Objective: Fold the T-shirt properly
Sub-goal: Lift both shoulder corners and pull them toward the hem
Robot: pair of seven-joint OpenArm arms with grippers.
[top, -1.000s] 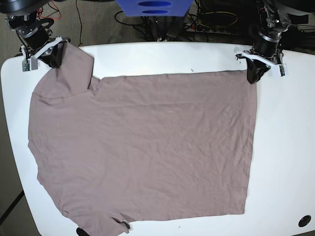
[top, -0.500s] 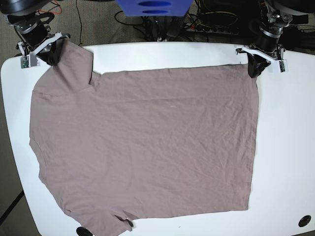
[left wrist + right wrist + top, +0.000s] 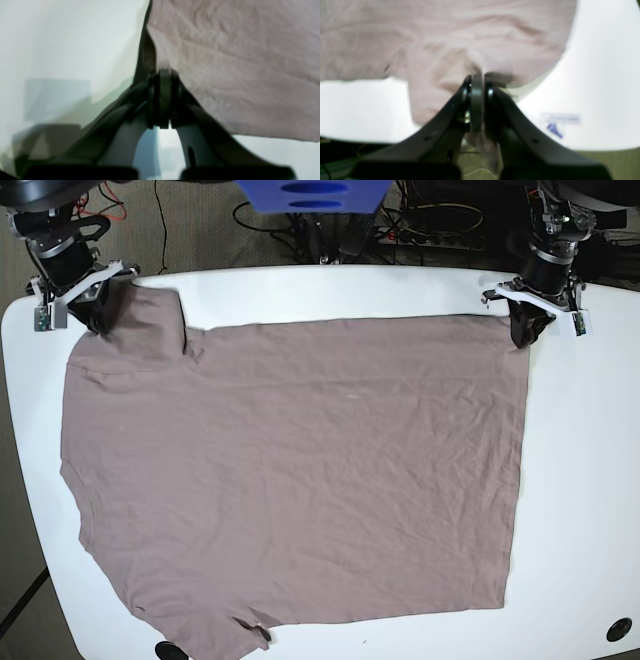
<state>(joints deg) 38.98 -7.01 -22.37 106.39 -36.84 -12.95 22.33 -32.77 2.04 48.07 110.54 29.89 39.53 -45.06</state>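
With its far edge held up and the rest lying across most of the white table (image 3: 590, 480), the T-shirt (image 3: 300, 470) spreads out between the two pincers, mauve and lightly wrinkled, sideways in the base view with its hem edge toward the left gripper and its sleeves toward the right gripper.

The left gripper (image 3: 527, 332) sits at the far corner of the hem. Its jaws are pressed together on the cloth; in the left wrist view the left gripper (image 3: 163, 75) has the fabric's edge pinched between its tips, and the shirt body fans away ahead of it and to its right, with bare table to its left.

The right gripper (image 3: 97, 315) sits at the far sleeve, near the table's rear edge. Its jaws are likewise closed on fabric; in the right wrist view the right gripper (image 3: 476, 78) pinches the sleeve's edge, and the sleeve and shoulder stretch away ahead of it, blurred. White table shows on both sides of the pincer, and a small blue-printed sticker (image 3: 558, 122) lies on the table to its right.

The near sleeve lies by the table's front edge, well apart from both pincers.
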